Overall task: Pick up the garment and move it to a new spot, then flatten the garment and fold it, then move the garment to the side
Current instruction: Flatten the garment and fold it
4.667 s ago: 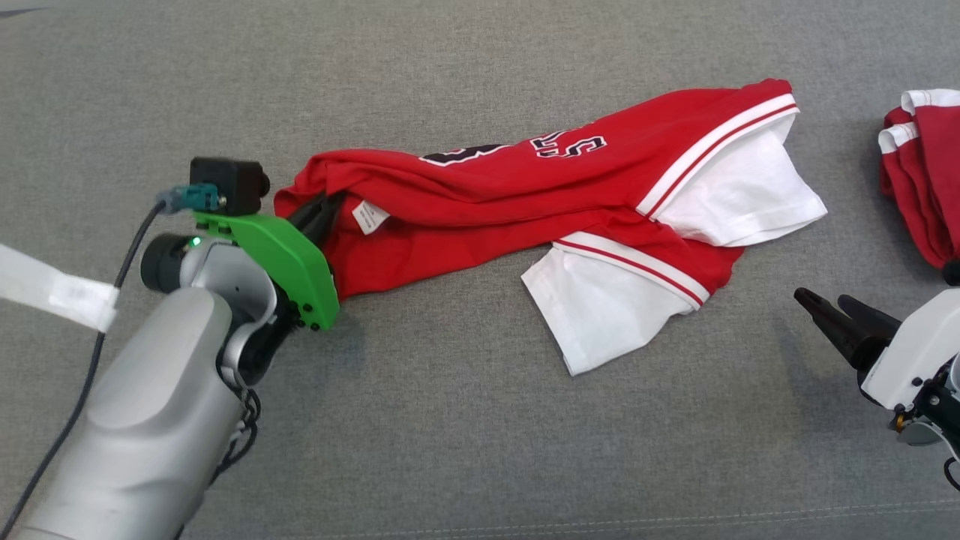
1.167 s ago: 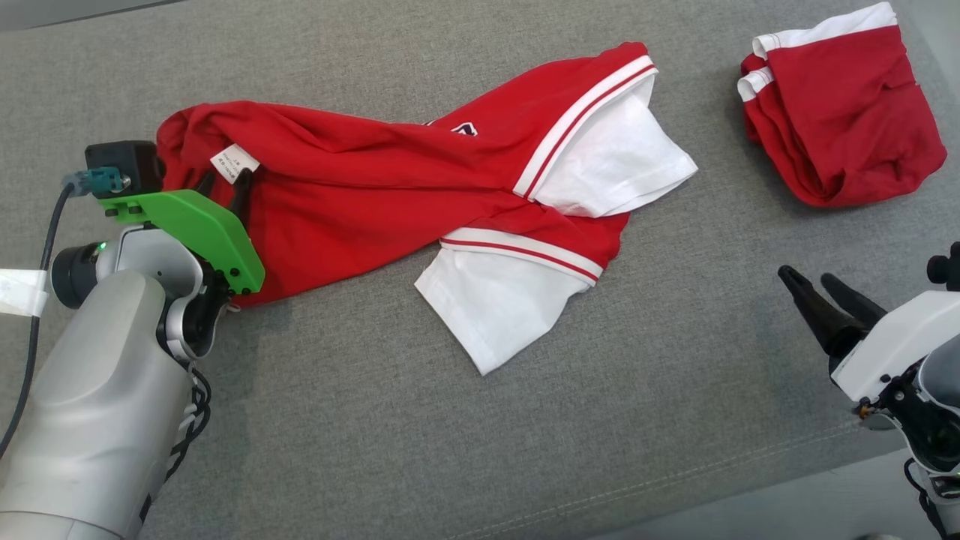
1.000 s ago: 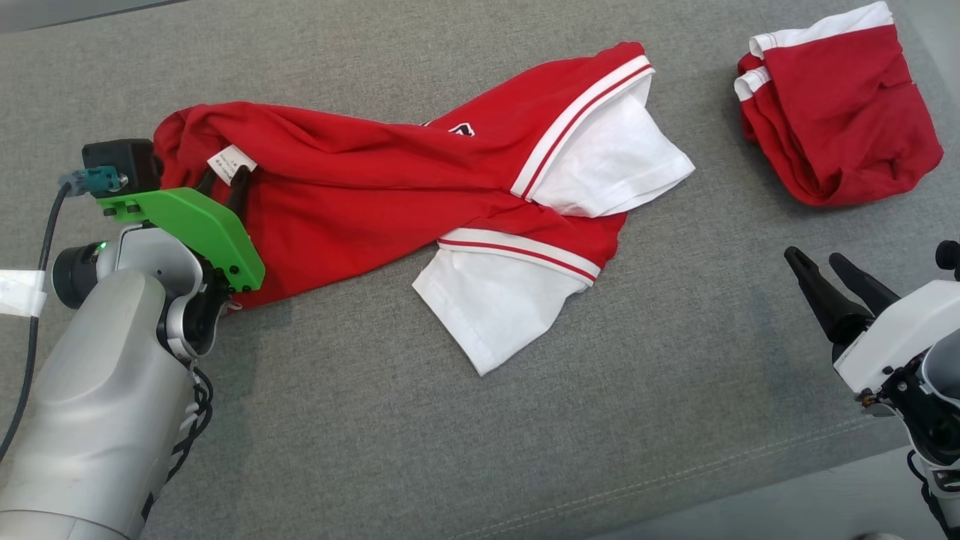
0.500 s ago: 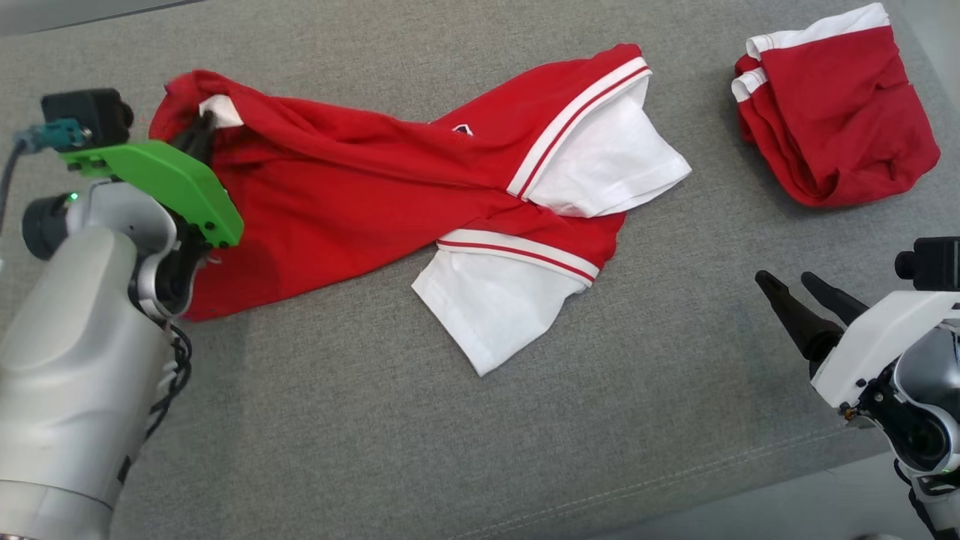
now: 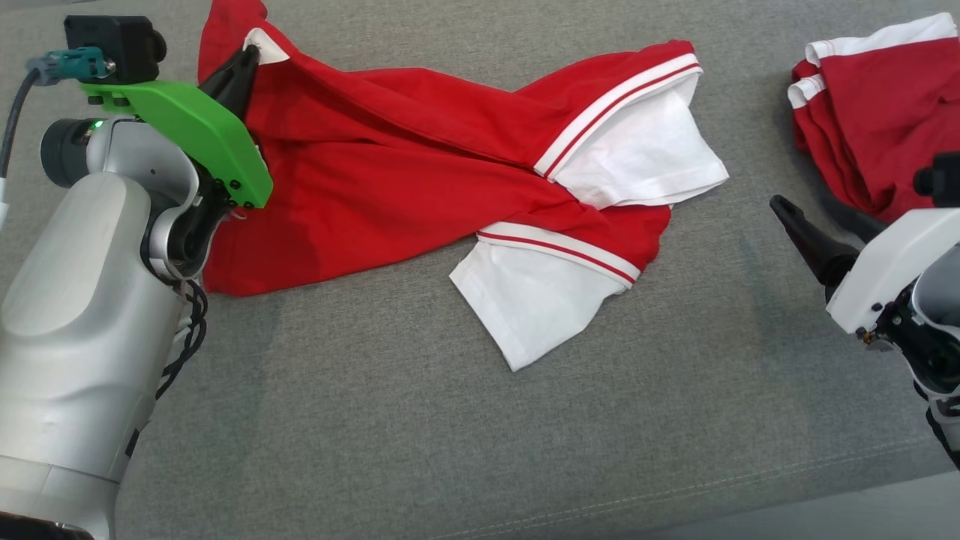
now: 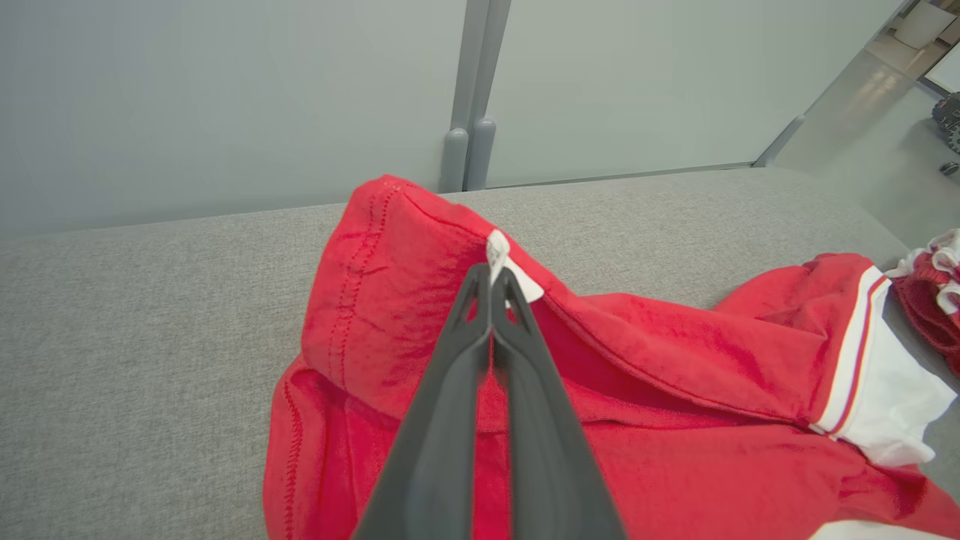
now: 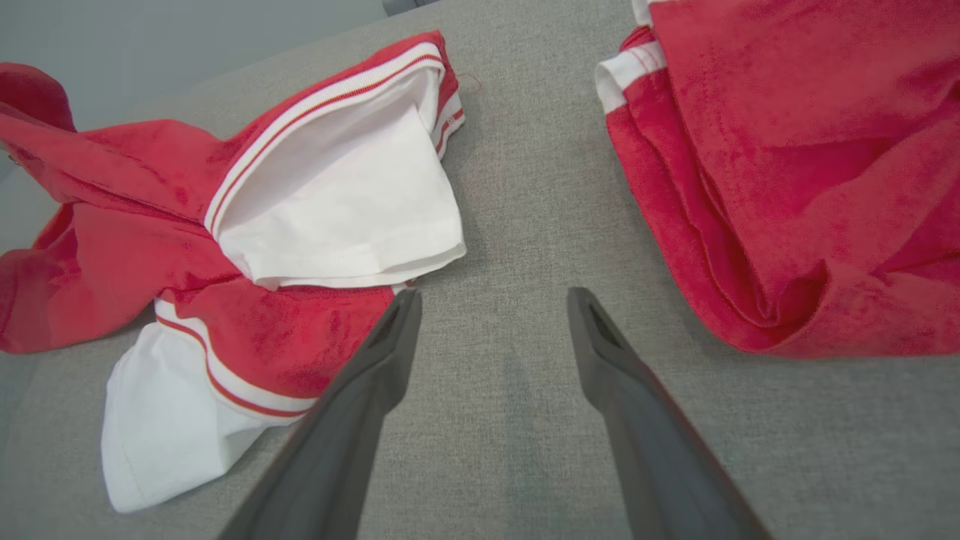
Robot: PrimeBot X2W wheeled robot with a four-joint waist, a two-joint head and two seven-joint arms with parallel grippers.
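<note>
Pinching the cloth edge beside a white label, the left gripper is clamped on the red garment at the upper left of the head view, and the garment's long axis runs from there rightward to its white sleeves near the middle. The right gripper, fingers apart and empty, hovers at the right edge, nearer those sleeves, beside a second red garment. The grey cushion gives free room across the lower half, with its front edge at the bottom right.
</note>
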